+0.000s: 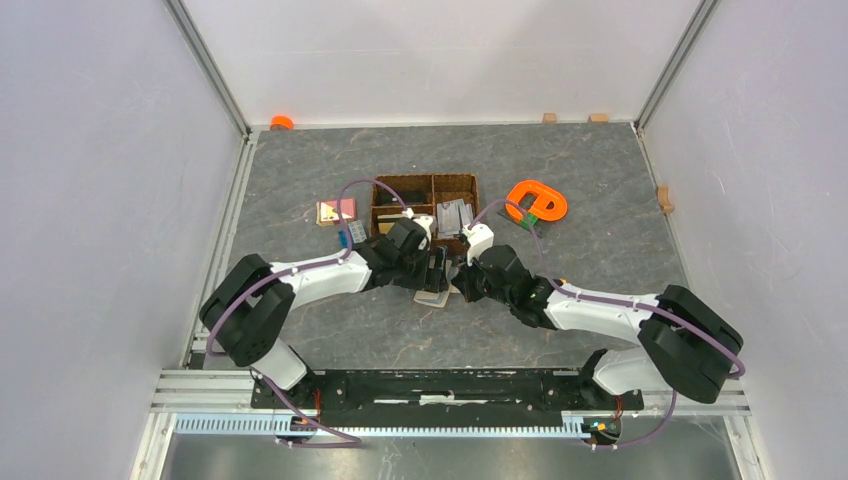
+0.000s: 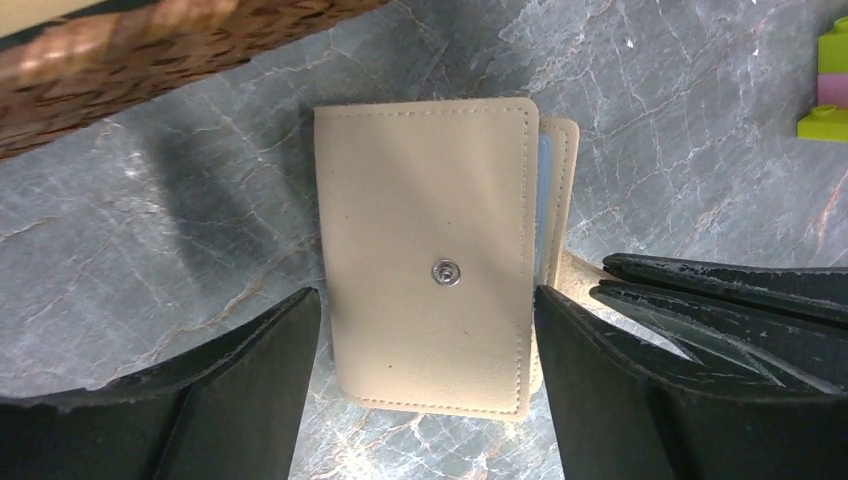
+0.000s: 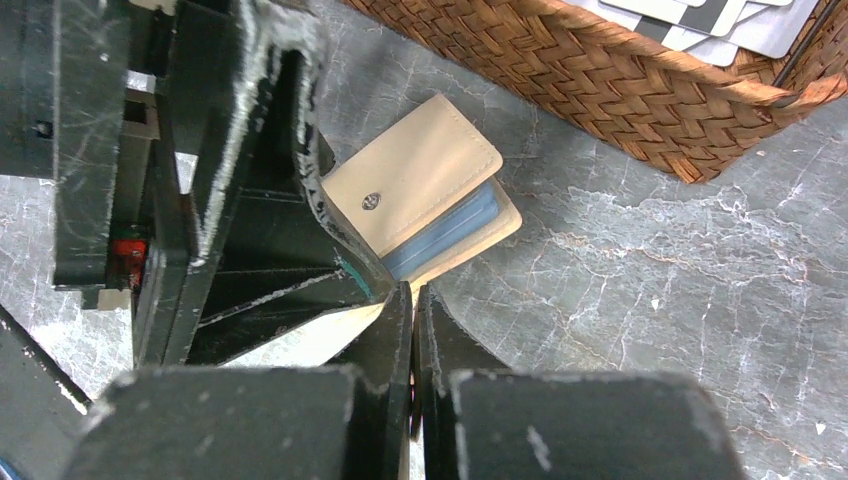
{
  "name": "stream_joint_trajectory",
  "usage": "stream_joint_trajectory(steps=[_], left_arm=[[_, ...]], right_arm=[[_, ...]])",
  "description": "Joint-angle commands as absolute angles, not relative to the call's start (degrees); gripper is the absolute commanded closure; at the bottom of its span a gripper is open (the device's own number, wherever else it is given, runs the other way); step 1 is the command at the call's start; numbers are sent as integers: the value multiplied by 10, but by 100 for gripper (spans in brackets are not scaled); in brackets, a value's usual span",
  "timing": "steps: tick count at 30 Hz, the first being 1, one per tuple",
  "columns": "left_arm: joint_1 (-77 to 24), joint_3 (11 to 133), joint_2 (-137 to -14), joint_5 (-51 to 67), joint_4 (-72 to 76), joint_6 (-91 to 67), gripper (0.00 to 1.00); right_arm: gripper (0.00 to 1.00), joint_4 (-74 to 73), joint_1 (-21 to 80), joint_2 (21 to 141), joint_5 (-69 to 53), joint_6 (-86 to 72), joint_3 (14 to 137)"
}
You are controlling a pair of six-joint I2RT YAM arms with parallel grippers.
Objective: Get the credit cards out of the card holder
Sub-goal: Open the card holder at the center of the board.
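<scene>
The small beige leather-like folding card holder [image 2: 430, 260] lies shut on the grey marble-patterned table [image 2: 150, 250], stud side up, just in front of the brown woven divided basket [image 3: 620, 90], with pale blue-grey pockets showing along its open edge. The right gripper [image 3: 413, 300] has its jaws pressed together, apparently pinching the holder's beige snap tab [image 2: 578, 270]. The left gripper [image 2: 425, 298] straddles the holder with jaws spread wide, holding nothing. To do this step well, the right arm likely needs to peel the tab and cover back while the left pins the lower half flat (a thin tab slips easily). The crowding fingers are the main obstacle, and the basket wall stands close behind. Grey and white cards [image 3: 720, 20] sit in the basket. Green and pink toy bricks [image 2: 825, 110] lie joined together.
</scene>
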State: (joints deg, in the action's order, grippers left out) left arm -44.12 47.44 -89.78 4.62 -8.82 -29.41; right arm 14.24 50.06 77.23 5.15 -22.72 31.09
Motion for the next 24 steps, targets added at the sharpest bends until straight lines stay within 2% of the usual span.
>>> stream_joint_trajectory(steps=[1, 6, 12, 16, 18, 21, 24], left_arm=[[-443, 511, -918, 50, -124, -269, 20], [-440, 498, -892, 30, -116, -277, 36], [-420, 474, -865, 65, -86, -291, 41], [-407, 465, -860, 74, -78, -298, 49], [-403, 460, -856, 77, -73, -300, 46], [-400, 458, -848, 76, -74, -300, 31], [-400, 458, -849, 76, -74, -298, 26]], right_arm=[[100, 146, 497, 752, 69, -225, 324], [100, 137, 496, 750, 79, -224, 328], [100, 129, 491, 747, 91, -222, 328], [100, 123, 488, 749, 95, -221, 329], [100, 120, 486, 748, 98, -219, 329], [100, 119, 485, 746, 103, -217, 326], [100, 117, 484, 748, 106, -207, 327]])
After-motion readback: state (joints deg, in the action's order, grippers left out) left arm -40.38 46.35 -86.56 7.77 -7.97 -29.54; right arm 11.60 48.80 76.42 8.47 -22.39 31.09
